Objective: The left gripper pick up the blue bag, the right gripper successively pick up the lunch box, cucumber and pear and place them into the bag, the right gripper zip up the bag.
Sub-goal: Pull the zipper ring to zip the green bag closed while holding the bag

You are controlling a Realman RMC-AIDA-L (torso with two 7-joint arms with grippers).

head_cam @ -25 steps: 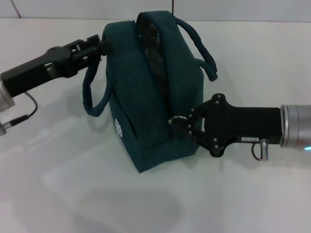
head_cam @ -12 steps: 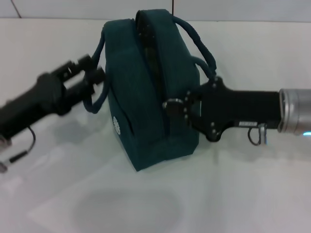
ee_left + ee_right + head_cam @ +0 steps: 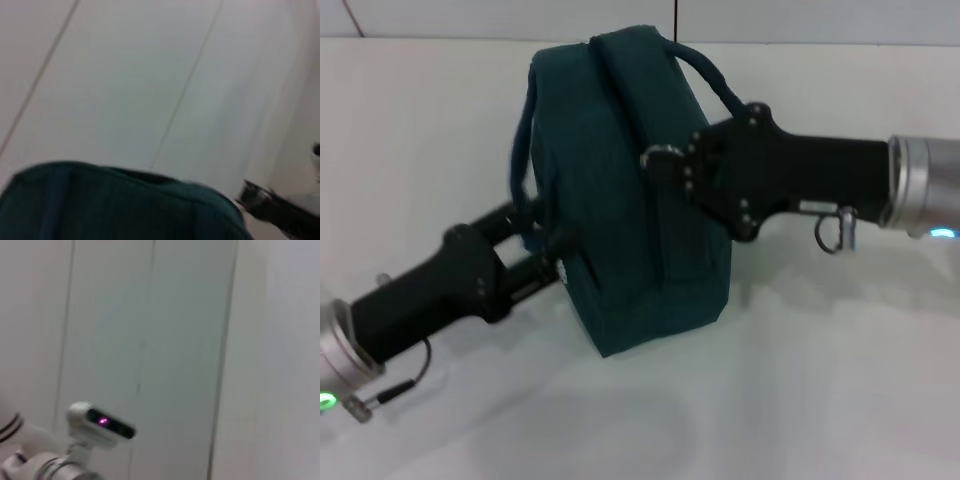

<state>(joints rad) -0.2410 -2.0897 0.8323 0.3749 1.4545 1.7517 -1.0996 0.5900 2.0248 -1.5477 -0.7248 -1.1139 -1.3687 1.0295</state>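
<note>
Standing upright on the white table [image 3: 840,400], one boxy teal fabric blue bag [image 3: 620,190] shows two rope handles. The right gripper [image 3: 665,165] pinches the silver zipper ring at the bag's top edge; the left gripper [image 3: 555,262], low against the bag's side, has fingers I cannot tell.

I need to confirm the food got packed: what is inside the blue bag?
Its contents cannot be seen, though the blue bag looks zipped only about halfway, with the right gripper at the ring pull and the left gripper against its side.
</note>
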